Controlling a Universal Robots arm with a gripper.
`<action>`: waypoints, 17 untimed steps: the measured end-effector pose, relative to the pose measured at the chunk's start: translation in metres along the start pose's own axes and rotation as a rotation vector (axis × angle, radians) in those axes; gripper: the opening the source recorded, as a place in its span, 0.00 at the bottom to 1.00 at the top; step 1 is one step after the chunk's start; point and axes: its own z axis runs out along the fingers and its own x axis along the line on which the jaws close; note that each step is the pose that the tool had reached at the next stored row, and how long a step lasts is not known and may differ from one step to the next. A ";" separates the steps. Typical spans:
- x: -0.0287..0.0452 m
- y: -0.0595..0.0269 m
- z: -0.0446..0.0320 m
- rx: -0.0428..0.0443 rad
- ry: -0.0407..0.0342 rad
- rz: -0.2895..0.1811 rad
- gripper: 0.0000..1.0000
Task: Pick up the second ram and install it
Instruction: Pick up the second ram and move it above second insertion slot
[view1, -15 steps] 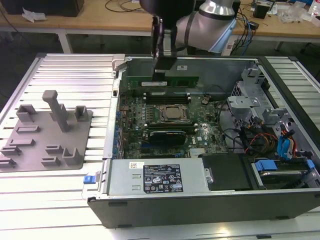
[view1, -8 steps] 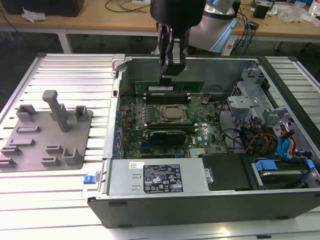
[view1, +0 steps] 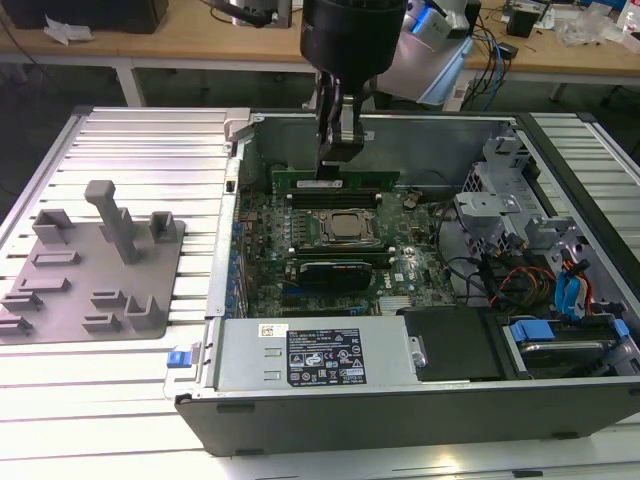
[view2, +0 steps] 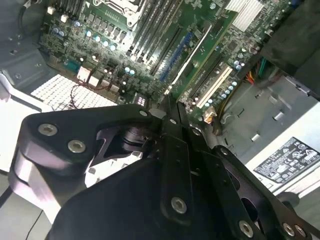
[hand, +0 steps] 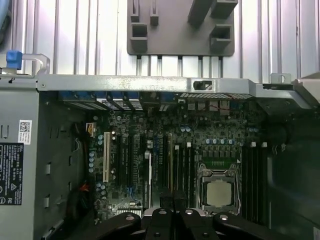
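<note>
- Currently the tool hangs straight down into the open computer case, over the far side of the motherboard in the exterior view.
- Its fingers are drawn close together, with barely a slit between them in both wrist views.
- The second ram stands on edge along the far side of the processor, running across the board from the exterior view's left to its right.
- The tool's tips sit right at the stick's upper edge, about mid-length; I cannot tell whether they pinch it or merely touch it.
- A black card lies on the near side of the processor.
- The grey fixture plate with its plastic blocks rests on the ribbed desk, beside the case toward the exterior view's left and well apart from the tool.
</note>
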 end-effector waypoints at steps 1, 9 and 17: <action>-0.0010 -0.0002 0.0022 -0.0003 0.0000 0.000 0.09; -0.0077 -0.0033 0.0185 -0.0027 0.0013 0.000 0.09; -0.0137 -0.0126 0.0336 -0.0071 0.0023 0.000 0.09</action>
